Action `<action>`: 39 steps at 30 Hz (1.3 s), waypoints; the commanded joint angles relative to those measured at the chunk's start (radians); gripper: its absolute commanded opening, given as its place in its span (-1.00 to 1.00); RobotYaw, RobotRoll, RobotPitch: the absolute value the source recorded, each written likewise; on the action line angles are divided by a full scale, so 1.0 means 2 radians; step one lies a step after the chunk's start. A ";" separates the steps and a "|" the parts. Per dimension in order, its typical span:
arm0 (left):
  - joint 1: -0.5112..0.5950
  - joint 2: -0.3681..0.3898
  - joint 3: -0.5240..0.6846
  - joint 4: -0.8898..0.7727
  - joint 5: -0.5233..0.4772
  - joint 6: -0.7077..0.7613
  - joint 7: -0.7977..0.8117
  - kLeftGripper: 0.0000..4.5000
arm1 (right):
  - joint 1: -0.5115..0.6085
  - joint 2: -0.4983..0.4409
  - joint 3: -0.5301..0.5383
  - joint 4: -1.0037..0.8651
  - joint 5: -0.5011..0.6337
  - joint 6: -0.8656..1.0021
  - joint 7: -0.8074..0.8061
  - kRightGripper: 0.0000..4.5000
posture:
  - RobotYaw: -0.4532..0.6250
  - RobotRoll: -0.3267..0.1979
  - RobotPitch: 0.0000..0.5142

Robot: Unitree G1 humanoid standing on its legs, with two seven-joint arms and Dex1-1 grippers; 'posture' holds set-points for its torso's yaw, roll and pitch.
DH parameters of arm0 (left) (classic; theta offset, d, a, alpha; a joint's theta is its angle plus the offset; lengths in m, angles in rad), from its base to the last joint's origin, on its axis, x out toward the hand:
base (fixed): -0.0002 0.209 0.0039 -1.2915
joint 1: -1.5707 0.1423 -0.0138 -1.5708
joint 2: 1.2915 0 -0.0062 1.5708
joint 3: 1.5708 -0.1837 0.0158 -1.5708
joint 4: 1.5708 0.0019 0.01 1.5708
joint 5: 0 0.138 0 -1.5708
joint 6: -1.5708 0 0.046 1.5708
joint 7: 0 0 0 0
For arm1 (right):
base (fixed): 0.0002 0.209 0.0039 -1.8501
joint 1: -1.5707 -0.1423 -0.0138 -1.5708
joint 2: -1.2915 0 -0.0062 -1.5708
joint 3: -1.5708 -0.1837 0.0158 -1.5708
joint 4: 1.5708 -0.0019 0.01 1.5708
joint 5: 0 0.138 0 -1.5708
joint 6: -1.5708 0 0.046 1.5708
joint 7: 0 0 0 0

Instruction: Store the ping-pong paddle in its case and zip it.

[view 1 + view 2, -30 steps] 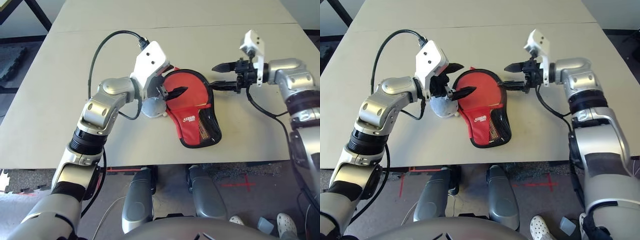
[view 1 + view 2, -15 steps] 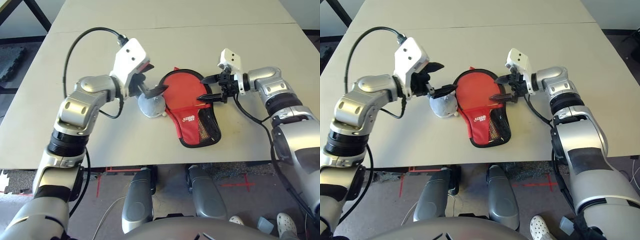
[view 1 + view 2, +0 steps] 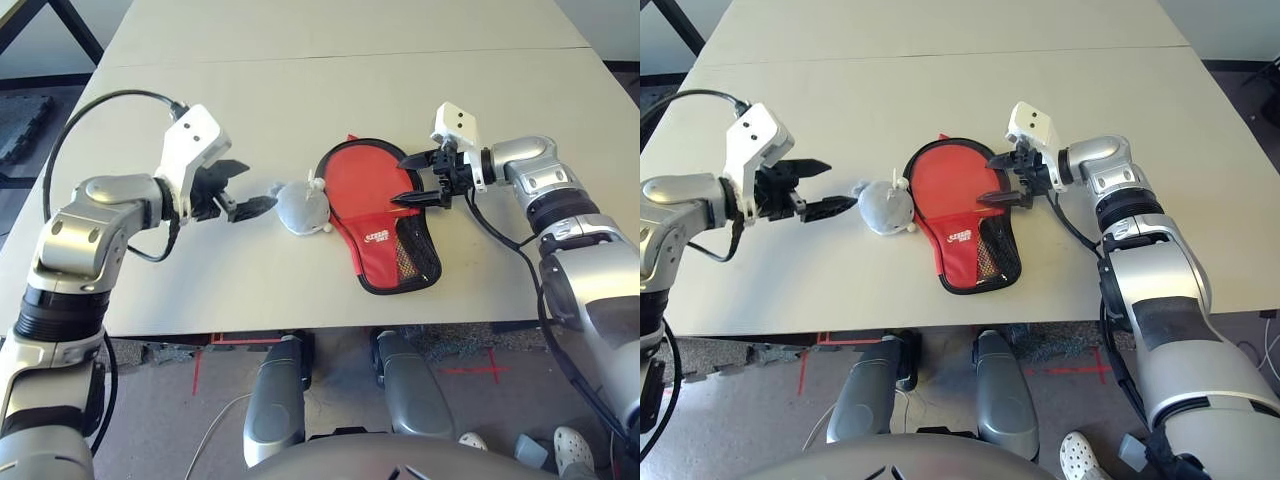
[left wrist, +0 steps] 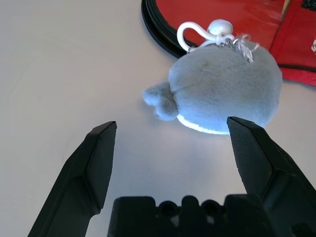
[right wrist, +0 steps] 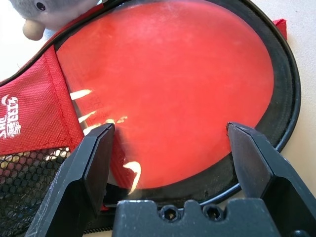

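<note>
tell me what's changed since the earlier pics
The left gripper, open, has moved left, away from the red case and past the grey plush toy. The right gripper, also open, has moved left, its fingertips now over the case's right side. Nothing has been gripped. The case stayed put; the toy is about where it was.

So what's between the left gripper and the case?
The grey plush toy lies between the left gripper and the case, seen in the left eye view.
</note>
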 commanded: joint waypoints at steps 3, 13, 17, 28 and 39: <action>0.010 -0.020 -0.015 -0.003 -0.003 0.002 0.009 1.00 | 0.012 0.003 -0.001 0.009 -0.011 0.001 0.000 0.99 | -0.08 0.25 -0.12; -0.006 -0.073 -0.053 0.000 0.004 0.001 0.028 1.00 | 0.013 0.001 -0.002 0.008 -0.016 -0.001 -0.002 0.99 | -0.11 0.25 -0.11; -0.012 -0.087 -0.059 -0.004 0.002 0.005 0.034 1.00 | 0.014 -0.001 -0.003 0.008 -0.017 -0.002 -0.003 0.99 | -0.11 0.25 -0.11; -0.021 -0.123 -0.056 -0.022 -0.023 0.021 0.040 0.92 | 0.018 -0.002 0.000 0.010 -0.021 -0.009 -0.011 1.00 | -0.11 0.25 -0.09; -0.022 -0.114 -0.068 -0.038 -0.044 0.037 0.020 -0.65 | 0.023 -0.001 0.002 0.009 -0.025 -0.015 -0.015 1.00 | -0.12 0.25 -0.08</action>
